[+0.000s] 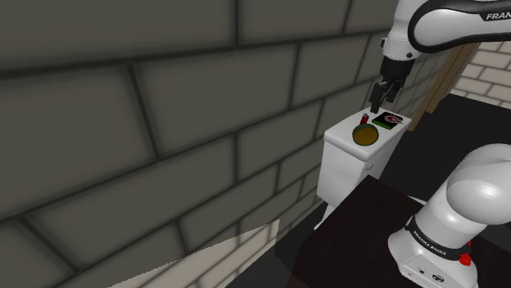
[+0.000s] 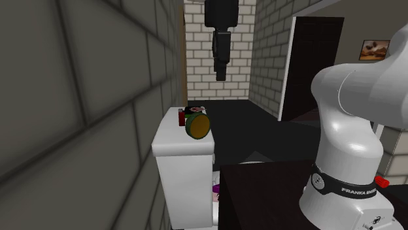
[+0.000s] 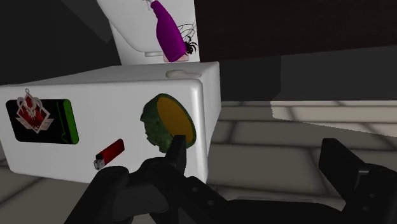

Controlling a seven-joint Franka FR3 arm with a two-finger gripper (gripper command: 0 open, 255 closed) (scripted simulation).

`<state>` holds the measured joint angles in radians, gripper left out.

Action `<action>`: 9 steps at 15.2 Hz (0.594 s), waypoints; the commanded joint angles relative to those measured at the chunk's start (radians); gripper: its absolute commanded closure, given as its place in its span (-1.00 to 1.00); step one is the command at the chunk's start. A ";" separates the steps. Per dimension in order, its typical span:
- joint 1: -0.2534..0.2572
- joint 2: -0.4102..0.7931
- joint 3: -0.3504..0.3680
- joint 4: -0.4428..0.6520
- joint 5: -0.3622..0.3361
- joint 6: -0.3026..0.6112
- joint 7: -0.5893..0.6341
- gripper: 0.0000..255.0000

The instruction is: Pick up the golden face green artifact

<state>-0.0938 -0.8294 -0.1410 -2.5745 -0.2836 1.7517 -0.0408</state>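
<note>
Scanning left to right across white tank top (image 3: 127, 86): logged black card with red emblem (image 3: 41, 119), red lighter (image 3: 109, 153) just beside it, then green artifact with golden face (image 3: 167, 121), tilted, near the tank's edge. Found gripper (image 1: 376, 107) hovering above, fingers (image 3: 340, 162) spread wide, clasping nothing.

The shoulder camera is standing beside the arm's white rounded base (image 1: 446, 221), looking down along the grey block wall (image 1: 123, 123) toward the white boxy surface (image 1: 344, 164), which is sitting at middle distance. The second exterior camera is sitting lower, just behind that base, facing the same way along the same wall, with the surface nearer. The wrist camera is looking down past the black claw (image 3: 254, 153) from close above. All three are sharing the surface's top.
</note>
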 commanded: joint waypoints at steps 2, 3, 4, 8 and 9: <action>-0.026 0.032 -0.058 -0.041 -0.054 0.086 -0.044 -1.00; -0.035 0.045 -0.078 -0.054 -0.072 0.116 -0.057 -1.00; -0.044 0.061 -0.099 -0.066 -0.091 0.148 -0.071 -1.00; -0.079 0.142 -0.184 -0.098 -0.163 0.279 -0.123 -1.00; -0.087 0.167 -0.205 -0.102 -0.179 0.313 -0.136 -1.00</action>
<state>-0.1747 -0.7021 -0.3206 -2.6847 -0.4455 2.0257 -0.1598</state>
